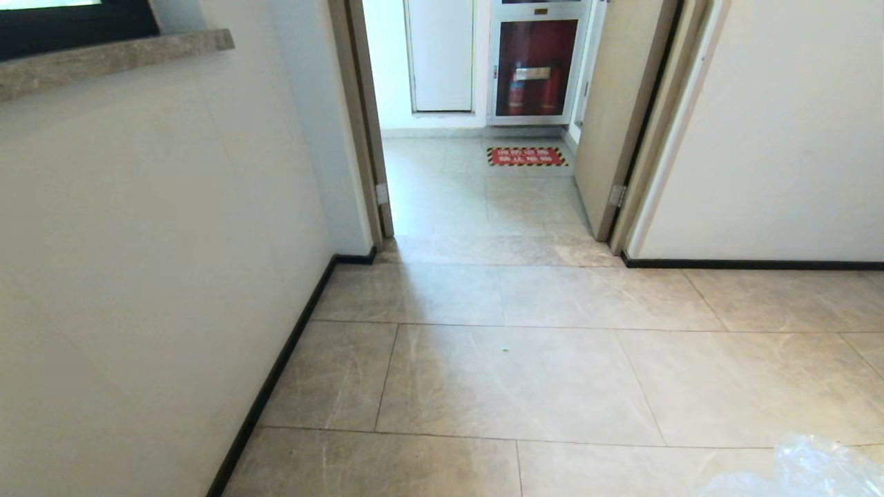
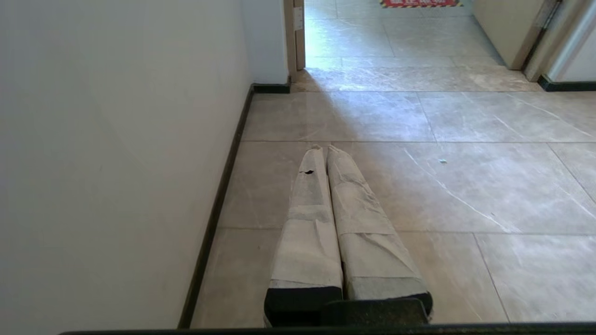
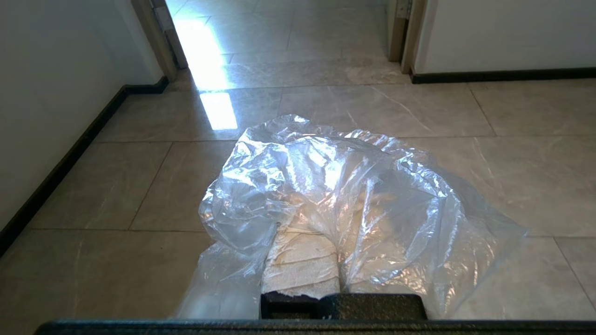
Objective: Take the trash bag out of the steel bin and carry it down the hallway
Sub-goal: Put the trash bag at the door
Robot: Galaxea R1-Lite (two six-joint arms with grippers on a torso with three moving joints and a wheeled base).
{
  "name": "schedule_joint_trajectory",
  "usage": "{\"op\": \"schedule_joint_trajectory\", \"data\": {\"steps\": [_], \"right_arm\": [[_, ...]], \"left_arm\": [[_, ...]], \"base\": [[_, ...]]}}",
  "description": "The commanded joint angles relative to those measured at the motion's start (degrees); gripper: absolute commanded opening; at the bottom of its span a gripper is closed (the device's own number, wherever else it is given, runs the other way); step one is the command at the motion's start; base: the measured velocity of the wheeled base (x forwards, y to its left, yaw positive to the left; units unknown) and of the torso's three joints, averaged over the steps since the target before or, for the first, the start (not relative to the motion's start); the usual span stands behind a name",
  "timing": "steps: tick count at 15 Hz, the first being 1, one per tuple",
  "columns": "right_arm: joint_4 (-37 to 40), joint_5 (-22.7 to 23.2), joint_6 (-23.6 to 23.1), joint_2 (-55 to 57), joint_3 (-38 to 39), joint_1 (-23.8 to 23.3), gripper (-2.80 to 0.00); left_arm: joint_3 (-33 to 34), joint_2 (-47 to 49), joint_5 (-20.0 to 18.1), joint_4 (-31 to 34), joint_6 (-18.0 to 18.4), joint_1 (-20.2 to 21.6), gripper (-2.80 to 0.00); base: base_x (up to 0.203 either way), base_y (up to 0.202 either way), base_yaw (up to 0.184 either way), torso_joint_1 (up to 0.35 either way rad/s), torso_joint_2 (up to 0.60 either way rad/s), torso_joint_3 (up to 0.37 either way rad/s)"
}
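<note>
The right gripper [image 3: 337, 223] is nearest, its fingers [image 3: 302, 265] pinching the bag [image 3: 335, 186], whose clear crinkled plastic drapes over and around them; what lies inside cannot be made out. In the head view only a corner of the bag [image 1: 808, 469] shows, at the near right edge, above the floor [image 1: 511, 373]. The left gripper [image 2: 324, 149] points forward beside the left wall [image 2: 116, 139], its taped fingers [image 2: 307, 223] pressed together on nothing. Glossy grey tiles run ahead, with a black baseboard [image 1: 276, 373] along the left wall. Farther on stands an open doorway [image 1: 476, 193], its door [image 1: 618, 117] swung back on the right. Beyond it, on the far floor, lies a red sign [image 1: 527, 156] before a cabinet [image 1: 535, 69] holding red extinguishers.
</note>
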Motion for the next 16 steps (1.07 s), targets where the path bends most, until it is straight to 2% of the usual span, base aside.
{"op": "schedule_joint_trajectory", "data": {"steps": [1,3,16], "right_arm": [[0.0,0.0,0.0,0.1,0.1,0.0,-2.8],[0.0,0.0,0.0,0.1,0.1,0.0,-2.8],[0.0,0.0,0.0,0.1,0.1,0.0,-2.8]], "left_arm": [[0.0,0.0,0.0,0.0,0.0,0.0,-2.8],[0.0,0.0,0.0,0.0,0.0,0.0,-2.8],[0.0,0.0,0.0,0.0,0.0,0.0,-2.8]], "base": [[0.189,0.0,0.001,0.0,0.0,0.003],[0.118,0.0,0.0,-0.001,0.0,-0.001],[0.0,0.0,0.0,0.0,0.0,0.0]]}}
